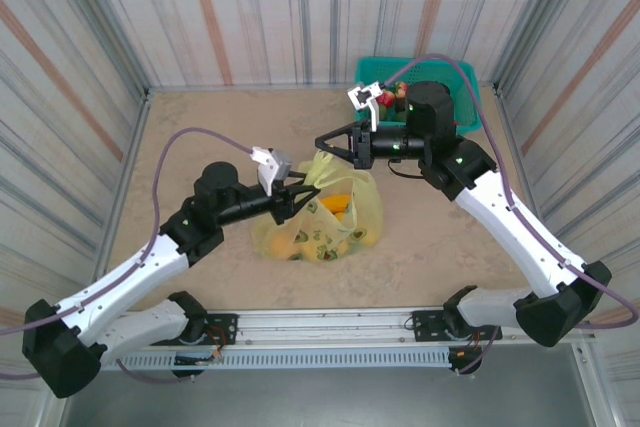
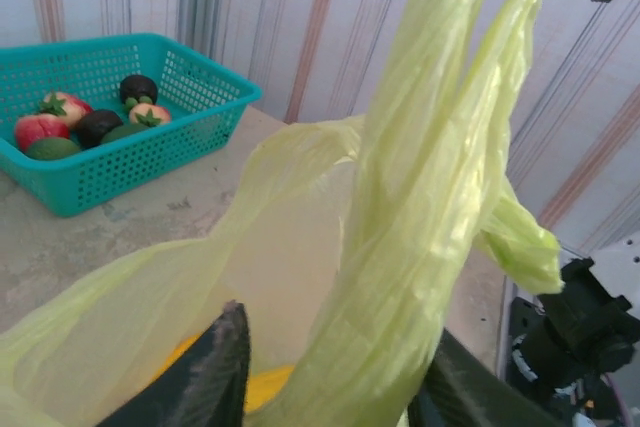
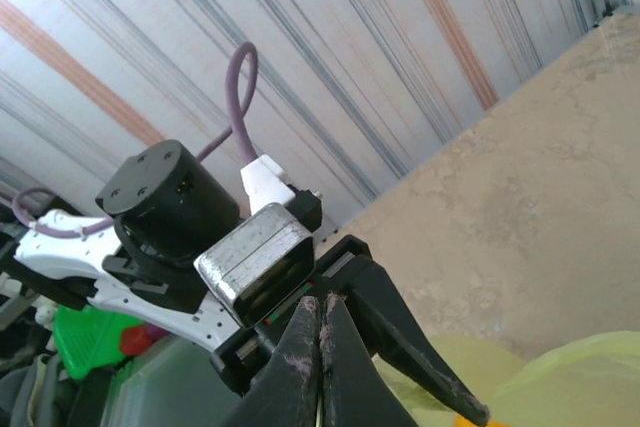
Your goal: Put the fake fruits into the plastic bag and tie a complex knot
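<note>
Bag (image 1: pixel 366 209): thin, soft, likely slippery; grasp twisted handles (image 2: pixel 420 197) at 12 o'clock. Left gripper (image 1: pixel 298 197) spread around handles; right gripper (image 3: pixel 320 312) pinched together.

white-shelled arms (image 1: pixel 125 285) with black joints and purple cables (image 3: pixel 243 77) — left hand (image 1: pixel 305 190) and right hand (image 1: pixel 320 139) black-fingered.

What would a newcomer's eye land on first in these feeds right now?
The pale yellow-green plastic bag in the middle of the table, with orange and yellow fake fruits showing through it. Its handle strips rise in a twisted bundle between the fingers of the left gripper. Then the teal basket at the table's far right corner, with red, green and dark fruits inside.
</note>
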Controlling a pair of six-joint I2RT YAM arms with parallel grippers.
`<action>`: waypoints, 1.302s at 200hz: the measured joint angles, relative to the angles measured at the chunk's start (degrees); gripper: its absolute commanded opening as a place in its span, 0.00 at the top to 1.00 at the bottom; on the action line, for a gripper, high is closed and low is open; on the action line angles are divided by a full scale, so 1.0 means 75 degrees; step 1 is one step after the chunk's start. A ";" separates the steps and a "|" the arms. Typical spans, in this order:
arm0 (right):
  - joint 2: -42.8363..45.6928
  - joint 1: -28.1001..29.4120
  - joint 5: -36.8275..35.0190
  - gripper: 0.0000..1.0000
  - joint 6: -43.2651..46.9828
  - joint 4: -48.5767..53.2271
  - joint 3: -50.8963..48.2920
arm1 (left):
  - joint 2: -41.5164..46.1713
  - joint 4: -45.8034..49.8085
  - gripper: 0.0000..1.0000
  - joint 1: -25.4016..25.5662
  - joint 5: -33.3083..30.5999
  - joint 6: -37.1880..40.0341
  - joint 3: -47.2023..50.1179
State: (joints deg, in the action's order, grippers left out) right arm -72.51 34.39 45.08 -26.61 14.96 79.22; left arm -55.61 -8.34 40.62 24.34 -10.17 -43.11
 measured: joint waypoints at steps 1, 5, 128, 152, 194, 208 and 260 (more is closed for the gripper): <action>0.0000 0.0000 -0.0003 1.00 0.0000 0.0000 -0.0003 | -0.0006 -0.0012 0.71 0.0000 0.0000 0.0006 0.0000; 0.0000 -0.0003 -0.0003 1.00 0.0003 -0.0003 -0.0012 | -0.0047 -0.0067 0.76 0.0003 -0.0015 -0.0017 0.0000; 0.2818 -0.0970 -0.1335 0.51 0.3485 0.0449 -0.1912 | 0.0047 0.0201 1.00 0.0102 -0.0274 -0.0114 0.0114; 0.3561 -0.1032 -0.1443 0.47 0.5013 0.0734 -0.2853 | 0.0047 0.0627 1.00 0.0102 -0.0469 -0.0221 -0.0017; 0.3287 -0.0886 -0.0886 0.41 0.7064 0.1556 -0.3136 | 0.0117 0.1180 1.00 0.0102 -0.0603 -0.0277 -0.0271; 0.2952 -0.0845 -0.0729 0.41 0.7388 0.1457 -0.3214 | 0.0163 0.1364 1.00 0.0099 -0.0597 -0.0277 -0.0318; 0.1285 -0.1137 -0.0347 0.41 0.7851 0.0516 -0.3057 | 0.0178 0.1652 1.00 0.0093 -0.0560 -0.0277 -0.0449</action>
State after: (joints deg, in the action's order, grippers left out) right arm -62.87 25.87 42.48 32.27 18.83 56.29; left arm -54.28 4.05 41.32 20.14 -12.25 -46.48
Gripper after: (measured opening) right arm 0.588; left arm 0.053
